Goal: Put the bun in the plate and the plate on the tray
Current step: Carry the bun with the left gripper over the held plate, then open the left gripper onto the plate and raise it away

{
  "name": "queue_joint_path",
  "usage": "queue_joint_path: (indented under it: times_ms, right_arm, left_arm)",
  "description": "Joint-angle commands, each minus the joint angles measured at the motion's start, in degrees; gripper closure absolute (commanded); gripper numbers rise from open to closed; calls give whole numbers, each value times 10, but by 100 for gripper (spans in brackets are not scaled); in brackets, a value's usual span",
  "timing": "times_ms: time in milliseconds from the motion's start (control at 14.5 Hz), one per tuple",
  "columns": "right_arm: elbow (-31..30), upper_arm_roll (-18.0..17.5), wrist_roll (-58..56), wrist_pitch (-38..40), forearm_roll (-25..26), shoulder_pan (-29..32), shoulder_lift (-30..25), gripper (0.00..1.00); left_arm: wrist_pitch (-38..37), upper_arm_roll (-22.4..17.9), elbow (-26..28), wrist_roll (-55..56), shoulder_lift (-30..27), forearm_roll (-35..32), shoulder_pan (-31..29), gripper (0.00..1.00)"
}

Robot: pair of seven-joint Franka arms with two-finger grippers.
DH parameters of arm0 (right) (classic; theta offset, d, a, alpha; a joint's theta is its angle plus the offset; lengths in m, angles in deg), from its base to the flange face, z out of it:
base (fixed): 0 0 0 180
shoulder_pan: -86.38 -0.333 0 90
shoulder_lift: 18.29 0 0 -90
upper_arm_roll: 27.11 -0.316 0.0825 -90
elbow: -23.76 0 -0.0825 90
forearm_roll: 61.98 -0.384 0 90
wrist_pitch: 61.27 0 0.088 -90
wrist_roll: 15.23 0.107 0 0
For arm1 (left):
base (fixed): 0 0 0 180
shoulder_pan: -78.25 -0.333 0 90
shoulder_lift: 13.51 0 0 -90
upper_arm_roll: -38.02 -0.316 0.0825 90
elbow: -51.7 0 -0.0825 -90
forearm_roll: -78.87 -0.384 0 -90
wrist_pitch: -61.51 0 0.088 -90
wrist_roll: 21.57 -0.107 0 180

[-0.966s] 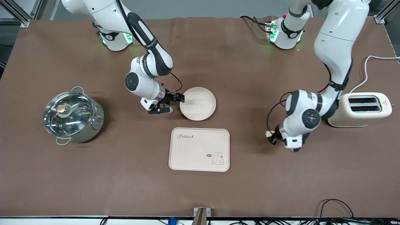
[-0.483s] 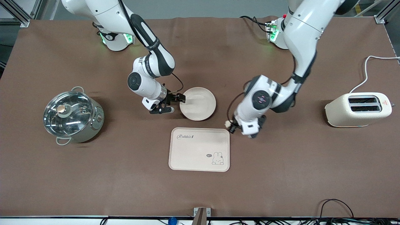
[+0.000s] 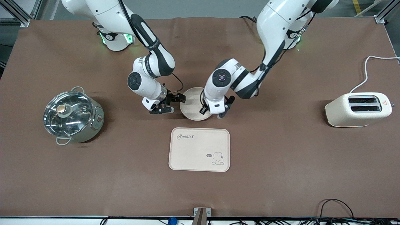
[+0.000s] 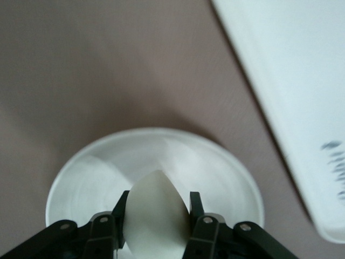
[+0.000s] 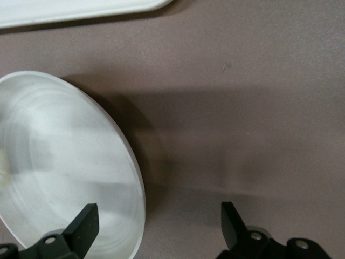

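The left gripper (image 4: 156,229) hangs over the plate (image 3: 190,107), jaws clamped on the bun (image 4: 156,218), which the left wrist view shows held above the dish's middle (the front view hides the bun under the wrist). The step in hand looks like the drop: lower the bun until it nearly touches the plate floor, then part the jaws, so the stubby roll does not bounce or roll over the rim. The right gripper (image 5: 156,221) sits at the plate's edge toward the right arm's end, jaws apart astride the rim, holding nothing. The rabbit-printed tray (image 3: 199,149) lies nearer the front camera than the plate, just apart from it.
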Motion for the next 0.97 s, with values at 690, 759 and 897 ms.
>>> queue_joint_path:
  times_ms: [690, 759, 897]
  right_arm:
    - [1, 4, -5, -15, -16, -13, 9, 38]
    - [2, 4, -4, -15, -18, -13, 9, 48]
    - [2, 4, -4, -14, -20, -13, 9, 66]
  left_arm:
    - [-11, -10, -45, 0, 0, -30, 12, 0]
    - [-23, -12, -46, 0, -16, -45, 0, 0]
    - [-46, -12, -46, -12, -55, -98, -37, 0]
